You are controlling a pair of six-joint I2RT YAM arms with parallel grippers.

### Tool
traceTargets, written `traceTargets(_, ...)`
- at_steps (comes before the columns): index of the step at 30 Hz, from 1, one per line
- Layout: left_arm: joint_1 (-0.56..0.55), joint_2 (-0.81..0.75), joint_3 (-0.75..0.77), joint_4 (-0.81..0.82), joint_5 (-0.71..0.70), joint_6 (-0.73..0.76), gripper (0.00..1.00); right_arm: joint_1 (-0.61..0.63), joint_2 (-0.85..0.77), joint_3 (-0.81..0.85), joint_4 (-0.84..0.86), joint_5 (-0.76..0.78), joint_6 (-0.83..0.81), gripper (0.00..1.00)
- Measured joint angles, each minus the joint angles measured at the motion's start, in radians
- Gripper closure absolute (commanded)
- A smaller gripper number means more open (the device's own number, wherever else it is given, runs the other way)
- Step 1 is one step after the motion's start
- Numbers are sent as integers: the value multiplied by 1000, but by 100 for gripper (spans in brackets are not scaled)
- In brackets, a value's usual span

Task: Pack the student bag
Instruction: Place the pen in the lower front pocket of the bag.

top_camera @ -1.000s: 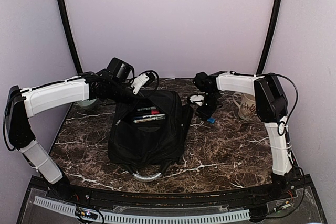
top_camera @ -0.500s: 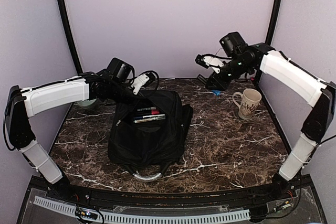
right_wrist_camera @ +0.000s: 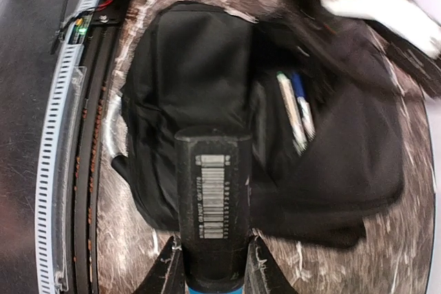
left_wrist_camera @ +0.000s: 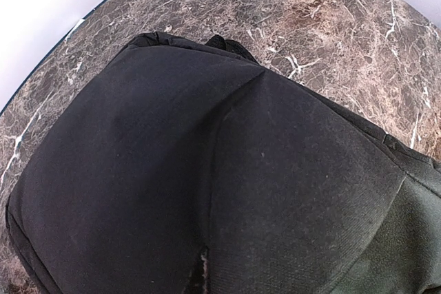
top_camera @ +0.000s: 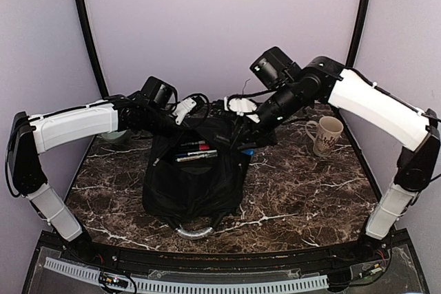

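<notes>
The right claw (right_wrist_camera: 212, 266), grasping a barcoded marker (right_wrist_camera: 210, 197), has swung from the back of the table, left of the mug (top_camera: 327, 135), to above the open pocket of the student bag (top_camera: 193, 187), ready to drop it in, while the left claw (top_camera: 185, 109) stays clenched.

1. Top view: soft, even light, lilac cast on walls (top_camera: 220, 25); shadows weak.
2. Left wrist: student bag (left_wrist_camera: 207, 170) fabric v. dark, weave sharp; top-left corner blown white.
3. Right wrist: barcoded black block (right_wrist_camera: 212, 204) sharp; top right motion-blurred, edges bend fisheye-style.
</notes>
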Motion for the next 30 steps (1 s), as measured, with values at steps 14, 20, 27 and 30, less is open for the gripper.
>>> traceTargets(14, 0, 0, 0, 0, 4, -6, 100, 254, 303, 176, 63, 252, -18, 83)
traceTargets(20, 1, 0, 0, 0, 10, -6, 100, 254, 385, 198, 124, 417, -19, 83)
traceTargets(27, 2, 0, 0, -1, 14, -6, 100, 254, 462, 190, 218, 612, -50, 85)
traceTargets(30, 2, 0, 0, -1, 14, -6, 100, 253, 492, 173, 261, 692, -71, 85)
